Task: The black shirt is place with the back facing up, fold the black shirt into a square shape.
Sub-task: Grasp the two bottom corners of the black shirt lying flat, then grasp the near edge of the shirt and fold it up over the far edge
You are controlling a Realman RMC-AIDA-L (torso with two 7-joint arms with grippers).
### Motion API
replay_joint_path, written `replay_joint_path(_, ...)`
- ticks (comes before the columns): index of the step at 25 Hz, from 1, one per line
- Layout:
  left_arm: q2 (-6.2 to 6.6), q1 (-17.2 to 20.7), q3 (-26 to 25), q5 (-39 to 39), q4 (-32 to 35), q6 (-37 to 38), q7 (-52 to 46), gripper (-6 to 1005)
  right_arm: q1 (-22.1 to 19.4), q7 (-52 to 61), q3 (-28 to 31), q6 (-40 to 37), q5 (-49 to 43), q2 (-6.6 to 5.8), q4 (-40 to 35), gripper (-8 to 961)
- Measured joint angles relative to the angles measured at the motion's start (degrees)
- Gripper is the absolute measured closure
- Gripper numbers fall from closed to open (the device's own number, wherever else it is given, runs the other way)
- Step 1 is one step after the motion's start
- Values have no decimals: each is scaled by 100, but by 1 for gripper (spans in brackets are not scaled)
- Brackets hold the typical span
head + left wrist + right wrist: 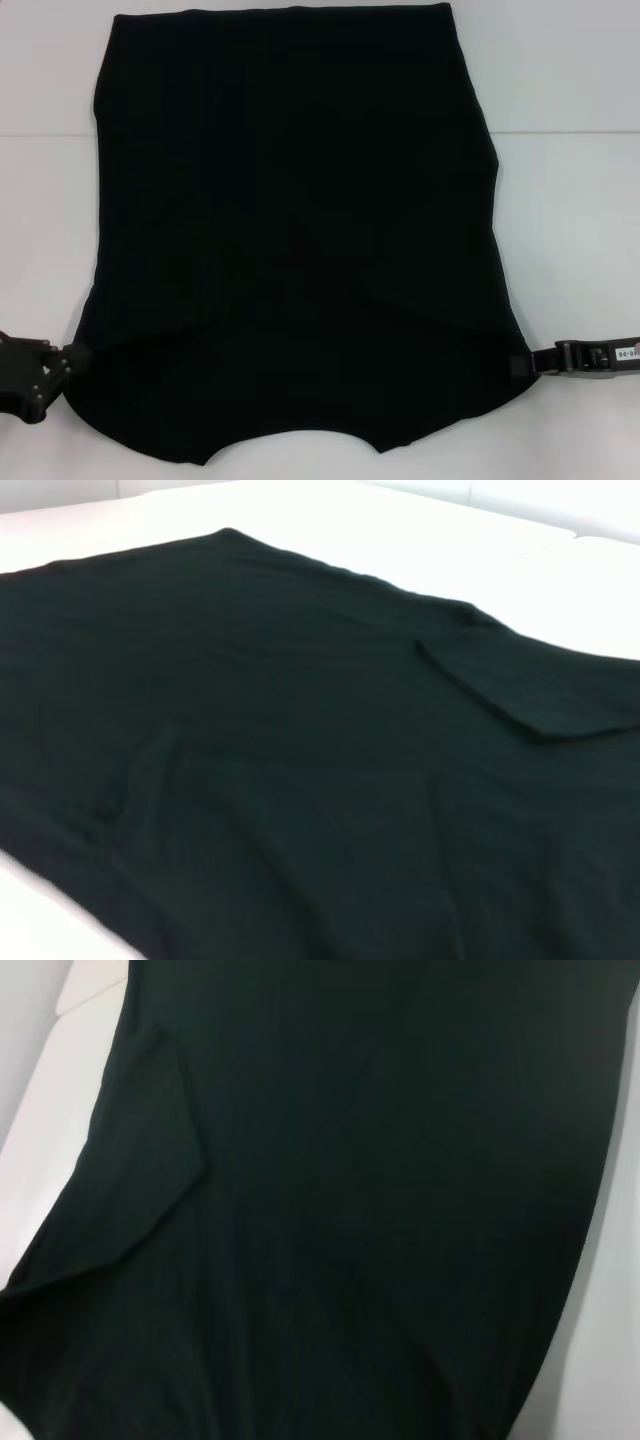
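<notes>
Table (570,200): white, bears everything.
Black shirt (300,220): spread flat across the table's middle, sleeves already folded inward, neckline edge nearest the robot.
Handling: likely light, limp, prone to sag and wrinkle; best pinched at the 2 near corners.
Left gripper (68,358): at the shirt's near-left edge; finger state cannot tell.
Right gripper (532,362): at the near-right edge; finger state cannot tell.
</notes>
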Motion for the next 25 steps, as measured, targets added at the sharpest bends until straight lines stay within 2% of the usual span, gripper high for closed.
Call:
replay_joint_path(7,-19,143,-110,-25,128,260,-156,981,-275,-500,407,-409,-20,-79,-4,891)
replay_joint_path(20,25,501,-898,38,310,1766,-267,968,-1009,-1407,637,-1609,-38,-540,-13,888)
replay_joint_path(25,-13,728,-987,41,348,2089,-332,963,-1223,-1602,676,-1956,-159,-594,-13,886)
